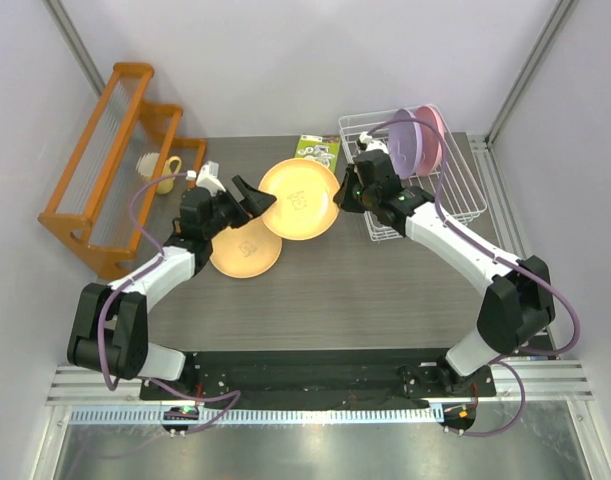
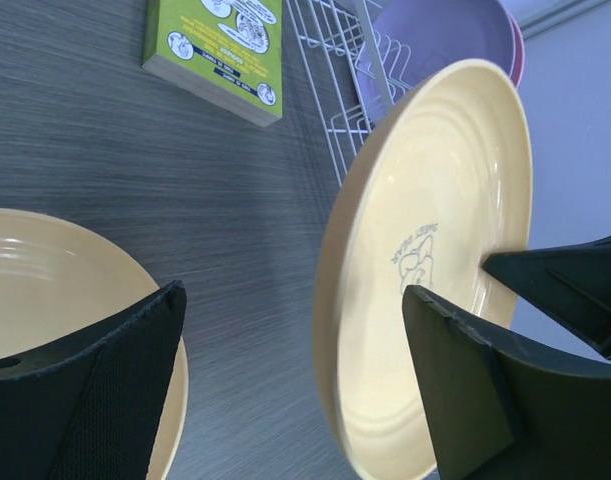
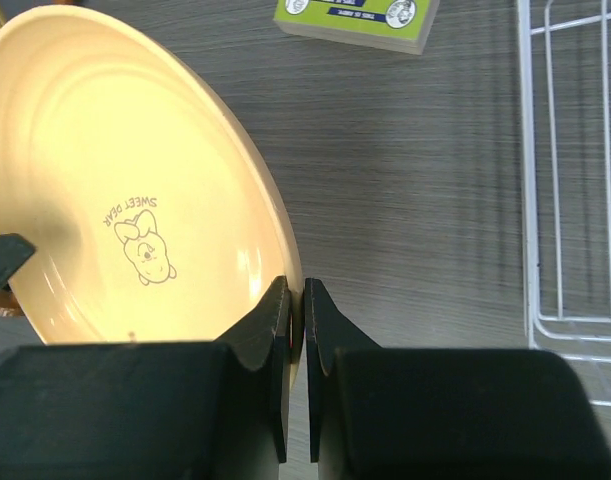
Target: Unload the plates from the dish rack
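Slippage could drop the orange-yellow plate, rim-pinched by the right end effector, before the wide-open left end effector grips.

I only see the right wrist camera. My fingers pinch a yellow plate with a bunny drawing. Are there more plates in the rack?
Observer: Yes, two stand in the dish rack: a lilac plate with a pink plate behind it.
Operator: Is the other arm helping?
Observer: The left gripper is open, with the far rim of your held plate between its fingers.
Operator: Is any plate lying on the table?
Observer: Yes, a second yellow plate lies flat on the table, close by the left gripper.
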Motion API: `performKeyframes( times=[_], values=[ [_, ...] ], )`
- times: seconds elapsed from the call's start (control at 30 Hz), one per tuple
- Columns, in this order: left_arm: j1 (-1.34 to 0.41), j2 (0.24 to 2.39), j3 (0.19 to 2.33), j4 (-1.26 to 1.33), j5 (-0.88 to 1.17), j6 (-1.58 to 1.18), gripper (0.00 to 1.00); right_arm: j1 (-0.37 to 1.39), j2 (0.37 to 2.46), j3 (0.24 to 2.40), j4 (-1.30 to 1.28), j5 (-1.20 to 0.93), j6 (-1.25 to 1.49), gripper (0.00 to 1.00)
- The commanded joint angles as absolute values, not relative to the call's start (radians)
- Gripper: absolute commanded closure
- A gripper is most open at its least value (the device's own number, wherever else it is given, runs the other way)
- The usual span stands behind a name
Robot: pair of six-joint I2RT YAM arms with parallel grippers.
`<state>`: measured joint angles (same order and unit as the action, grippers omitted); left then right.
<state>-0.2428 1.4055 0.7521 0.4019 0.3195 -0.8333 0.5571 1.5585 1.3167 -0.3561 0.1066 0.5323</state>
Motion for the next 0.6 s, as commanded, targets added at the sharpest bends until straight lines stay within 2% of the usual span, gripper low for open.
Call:
performKeyframes(
  times=[0.0, 0.07, 0.1, 0.13, 0.2, 0.23, 0.3, 0.37, 0.4, 0.47, 0.57],
  values=[
    [-0.247, 1.411, 0.732, 0.468, 0.328, -0.842, 0.24, 0.561, 1.502, 1.315, -0.242, 0.043, 0.598, 0.96],
    [-0.247, 1.404, 0.726, 0.459, 0.305, -0.842, 0.38, 0.561, 1.502, 1.309, -0.233, 0.037, 0.609, 0.96],
    [-0.247, 1.399, 0.723, 0.456, 0.296, -0.839, 0.5, 0.561, 1.503, 1.307, -0.23, 0.035, 0.611, 0.96],
    [-0.247, 1.394, 0.719, 0.443, 0.285, -0.836, 0.56, 0.561, 1.503, 1.307, -0.229, 0.034, 0.612, 0.96],
    [-0.248, 1.378, 0.721, 0.42, 0.262, -0.822, 0.7, 0.56, 1.503, 1.305, -0.229, 0.032, 0.612, 0.91],
    [-0.247, 1.374, 0.724, 0.398, 0.255, -0.807, 0.75, 0.563, 1.503, 1.304, -0.229, 0.035, 0.614, 0.87],
    [-0.248, 1.355, 0.729, 0.358, 0.215, -0.799, 0.89, 0.561, 1.5, 1.305, -0.229, 0.04, 0.612, 0.65],
    [-0.247, 1.336, 0.724, 0.315, 0.181, -0.793, 0.93, 0.56, 1.496, 1.302, -0.229, 0.063, 0.604, 0.51],
    [-0.247, 1.313, 0.719, 0.304, 0.152, -0.79, 0.97, 0.56, 1.493, 1.299, -0.23, 0.072, 0.597, 0.47],
    [-0.247, 1.287, 0.716, 0.258, 0.12, -0.773, 0.99, 0.557, 1.48, 1.295, -0.244, 0.104, 0.585, 0.39],
    [-0.245, 1.247, 0.724, 0.162, 0.046, -0.744, 1.0, 0.543, 1.468, 1.295, -0.273, 0.141, 0.56, 0.38]
  ],
)
